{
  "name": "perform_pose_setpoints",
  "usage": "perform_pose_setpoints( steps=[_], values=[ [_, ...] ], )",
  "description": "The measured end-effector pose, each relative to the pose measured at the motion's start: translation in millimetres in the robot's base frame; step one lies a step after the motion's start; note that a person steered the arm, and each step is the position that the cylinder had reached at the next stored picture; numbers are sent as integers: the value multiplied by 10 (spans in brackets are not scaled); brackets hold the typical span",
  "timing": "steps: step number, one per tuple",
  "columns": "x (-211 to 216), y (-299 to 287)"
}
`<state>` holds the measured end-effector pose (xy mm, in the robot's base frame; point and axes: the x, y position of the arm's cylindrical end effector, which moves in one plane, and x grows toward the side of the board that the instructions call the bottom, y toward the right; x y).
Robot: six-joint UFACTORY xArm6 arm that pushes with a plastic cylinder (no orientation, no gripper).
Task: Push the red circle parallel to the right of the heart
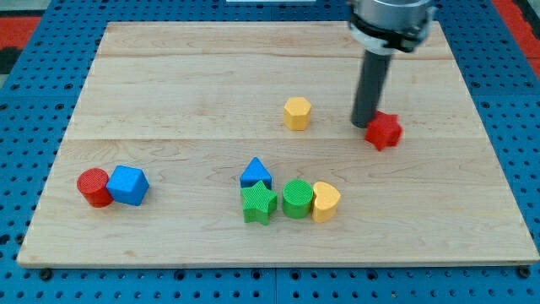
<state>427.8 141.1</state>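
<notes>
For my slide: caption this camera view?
My tip beside red star block; red circle block far from yellow heart block.

red circle (94, 187): hemmed on the view's right by the blue cube (128, 185), touching it; bare board above and below
heart (326, 201): yellow; green circle (297, 198) presses its left flank; right side open
cluster: green star (259, 203) and blue triangle (255, 173) crowd the middle
my tip (364, 123): just beside the red star (383, 130); yellow hexagon (297, 112) near
</notes>
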Motion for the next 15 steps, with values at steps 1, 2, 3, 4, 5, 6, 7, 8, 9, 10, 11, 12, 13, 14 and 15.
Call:
perform_pose_setpoints(
  steps=[1, 2, 3, 4, 5, 6, 7, 8, 9, 10, 11, 12, 13, 14, 15],
  values=[
    [167, 100],
    [818, 96],
    [837, 60],
    [528, -325],
    [-187, -38],
    [-230, 246],
    [326, 476],
    [819, 548],
    [922, 519],
    [379, 364],
    [281, -533],
    [205, -1271],
    [193, -1304],
    [163, -1338],
    [163, -1552]
  ],
)
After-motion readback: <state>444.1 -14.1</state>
